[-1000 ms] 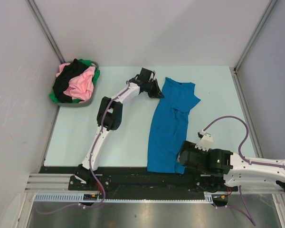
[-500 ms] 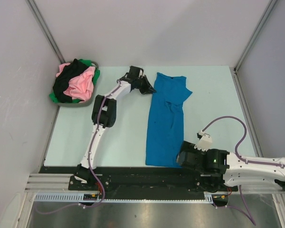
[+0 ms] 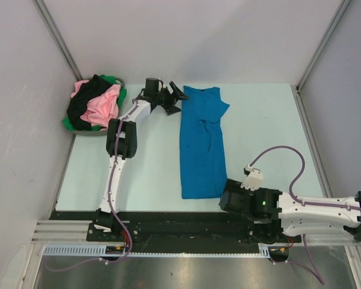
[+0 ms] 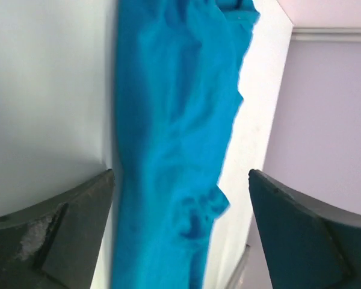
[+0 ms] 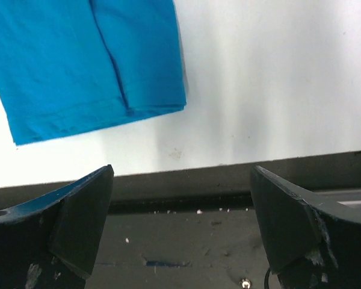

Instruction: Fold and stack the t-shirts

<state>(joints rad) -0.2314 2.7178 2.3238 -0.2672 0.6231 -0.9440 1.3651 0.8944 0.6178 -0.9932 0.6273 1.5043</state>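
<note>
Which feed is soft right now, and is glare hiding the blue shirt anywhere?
Left wrist: the blue shirt is smeared and blurred. Right wrist: its hem is crisp, with only pale streaks of sheen on the table. Top external: evenly lit, sharp, no glare.

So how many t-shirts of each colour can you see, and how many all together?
Blue t-shirt: 1, flat on the table
Pink t-shirt: 1
Black t-shirt: 1
Green t-shirt: 1
Total: 4 that show. The last three are bundled in the basket, so more could be hidden.
</note>
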